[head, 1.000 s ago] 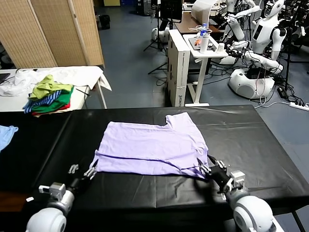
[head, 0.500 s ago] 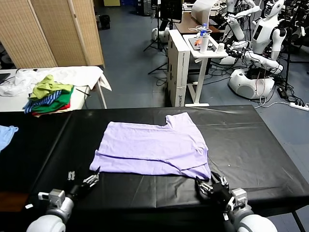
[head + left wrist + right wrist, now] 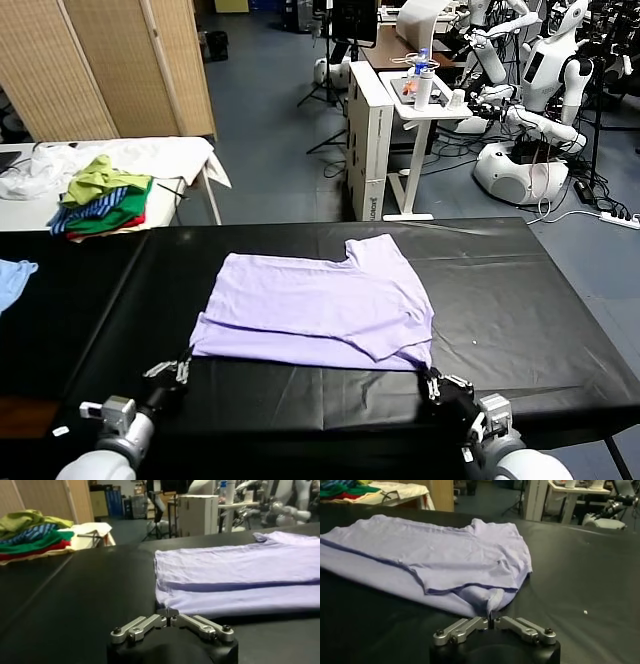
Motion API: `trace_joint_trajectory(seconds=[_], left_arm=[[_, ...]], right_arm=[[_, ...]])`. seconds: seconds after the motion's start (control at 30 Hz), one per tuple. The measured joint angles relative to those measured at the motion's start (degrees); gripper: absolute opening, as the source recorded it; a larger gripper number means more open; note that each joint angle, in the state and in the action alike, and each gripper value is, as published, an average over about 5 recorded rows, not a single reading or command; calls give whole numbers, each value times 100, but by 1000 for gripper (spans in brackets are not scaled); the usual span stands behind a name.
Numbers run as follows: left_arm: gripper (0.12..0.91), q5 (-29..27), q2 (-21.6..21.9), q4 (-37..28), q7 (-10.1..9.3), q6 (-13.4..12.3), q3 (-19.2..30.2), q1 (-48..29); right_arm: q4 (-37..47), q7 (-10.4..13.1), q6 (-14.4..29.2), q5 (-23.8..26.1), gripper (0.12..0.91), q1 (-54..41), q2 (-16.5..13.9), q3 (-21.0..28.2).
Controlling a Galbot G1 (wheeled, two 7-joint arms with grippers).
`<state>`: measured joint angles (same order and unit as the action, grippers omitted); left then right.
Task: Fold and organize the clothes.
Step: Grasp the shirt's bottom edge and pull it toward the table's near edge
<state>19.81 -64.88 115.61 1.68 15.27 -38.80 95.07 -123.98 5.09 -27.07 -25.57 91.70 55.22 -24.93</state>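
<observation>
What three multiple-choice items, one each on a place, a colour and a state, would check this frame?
1. Where does the T-shirt lie?
A. on the black table
B. on the white side table
C. on the floor

2. What colour is it?
A. green
B. pale lavender
C. red

3. How are the left gripper and right gripper?
A. both wide open
B. one open, one shut
C. both shut at the shirt's near edge

Answers: 1 A, it is spread on the black top; 2 B, the fabric is light purple; 3 C, each wrist view shows fingertips meeting.
</observation>
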Motion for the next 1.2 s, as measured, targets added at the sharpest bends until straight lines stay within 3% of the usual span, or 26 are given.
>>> trace_joint_trajectory(seconds=[0.3, 0.5, 0.6, 0.77, 0.87, 0.93, 1.13, 1.2], left_arm=[[145, -161, -220, 536, -49, 59, -325, 864], [145, -264, -431, 827, -54, 73, -491, 1344], [145, -297, -495, 901, -72, 110, -510, 1454], [158, -309, -551, 1045, -263, 359, -533, 1574], [267, -321, -566, 1127, -344, 518, -586, 1636], [398, -333, -565, 1184, -355, 652, -639, 1688], [766, -341, -560, 1362, -244, 1067, -886, 1832], [846, -312, -550, 1408, -207, 1131, -988, 1836]], right_arm=[[-304, 53, -289, -119, 150, 179, -586, -43], [-424, 50, -381, -163, 188, 282, -759, -68], [-462, 88, -417, -162, 299, 335, -769, -66], [-609, 147, -515, -153, 607, 482, -776, -133], [-751, 195, -615, -144, 787, 610, -780, -218], [-877, 219, -671, -156, 865, 713, -790, -289], [-1287, 267, -758, -470, 906, 891, -848, -550], [-1362, 299, -748, -667, 907, 843, -896, -621]])
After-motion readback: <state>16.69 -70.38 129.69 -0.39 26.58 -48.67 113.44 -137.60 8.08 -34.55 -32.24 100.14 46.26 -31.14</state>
